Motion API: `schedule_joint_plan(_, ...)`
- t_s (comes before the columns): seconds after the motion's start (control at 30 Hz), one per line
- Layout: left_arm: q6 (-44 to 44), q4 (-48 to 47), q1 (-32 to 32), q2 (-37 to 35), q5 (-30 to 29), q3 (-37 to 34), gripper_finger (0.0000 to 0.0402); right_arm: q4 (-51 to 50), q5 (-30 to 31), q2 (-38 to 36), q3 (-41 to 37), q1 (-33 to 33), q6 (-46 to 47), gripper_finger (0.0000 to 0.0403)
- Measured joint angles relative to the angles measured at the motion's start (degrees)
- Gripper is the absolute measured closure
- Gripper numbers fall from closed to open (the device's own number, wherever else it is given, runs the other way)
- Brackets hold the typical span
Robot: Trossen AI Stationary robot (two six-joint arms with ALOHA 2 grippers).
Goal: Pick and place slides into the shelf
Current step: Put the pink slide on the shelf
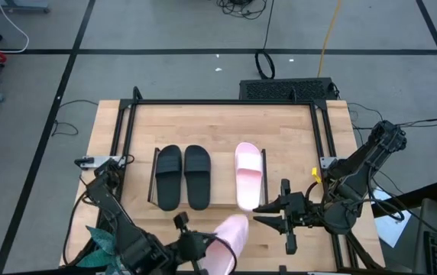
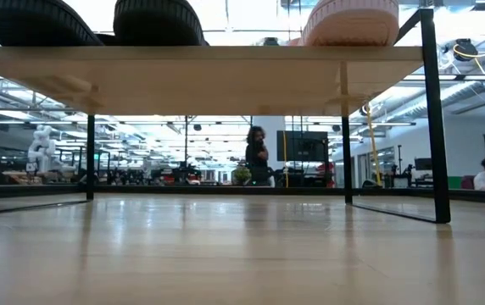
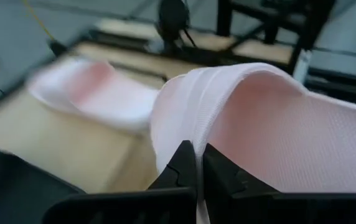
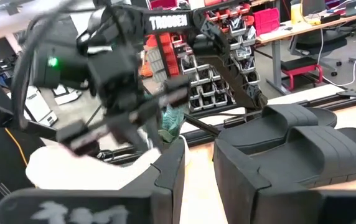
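L end effector clamped on pink slide at 6 o'clock of shelf — R end effector fingers apart, at 4.

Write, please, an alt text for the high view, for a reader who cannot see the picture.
Seen from above, the left claw holds a pale pink slide by its strap near the table's front edge. On the shelf lie two black slides side by side and one pink slide. The right claw waits open just to the right of the shelf.
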Motion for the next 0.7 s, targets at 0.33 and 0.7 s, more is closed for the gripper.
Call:
schedule_joint_plan(0.33,15.5,-1.1,9.4,-2.7,-7.3,0.0,0.0402,0.0,0.0,0.0,0.0,0.0,-0.7,0.0328)
schedule_joint_plan(0.7,20.7,-1.8,19.5,-3.3,-8.3,0.0,0.0402,0.1,3.7,-5.9,0.0,0.1,-9.4,0.0328)
